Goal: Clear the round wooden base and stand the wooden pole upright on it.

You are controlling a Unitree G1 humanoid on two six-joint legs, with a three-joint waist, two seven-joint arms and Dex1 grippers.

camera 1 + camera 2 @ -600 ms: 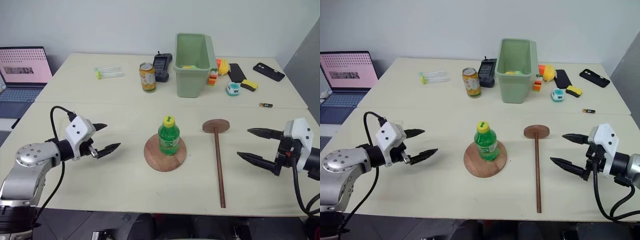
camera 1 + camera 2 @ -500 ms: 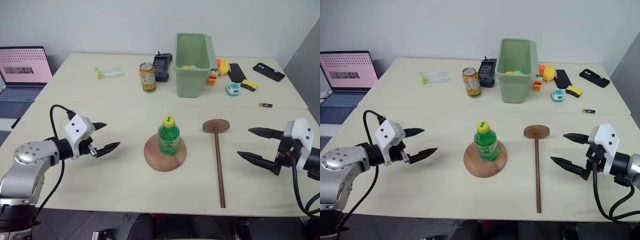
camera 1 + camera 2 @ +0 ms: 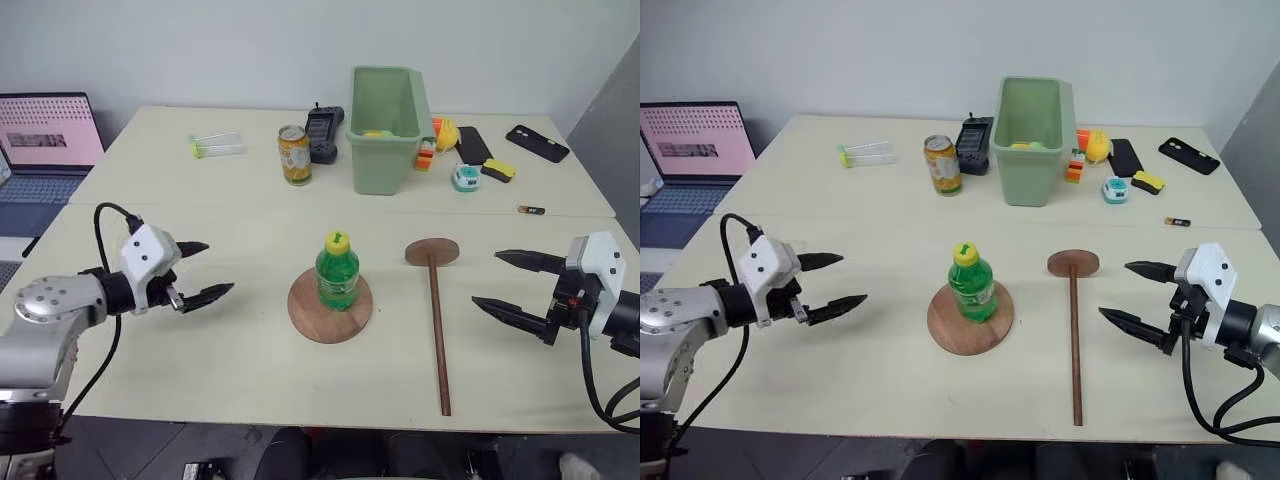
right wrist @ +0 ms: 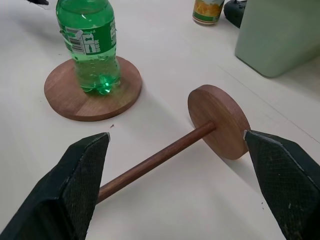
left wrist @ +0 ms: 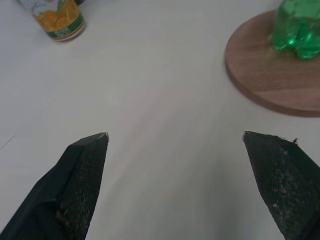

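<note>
Against a plain pale wall, the cream worktop [image 3: 250,190] shows a seam across its middle. At its far left a laptop [image 3: 45,140] stands open; a green bin [image 3: 385,130] stands at the back. Centre-front, the base [image 3: 330,307] carries a green bottle [image 3: 337,272]. Just right, apart from it, lies the pole [image 3: 438,330], disc end rearward. Left end effector [image 3: 200,272] and right end effector [image 3: 510,284] hover with fingers apart, empty.
</note>
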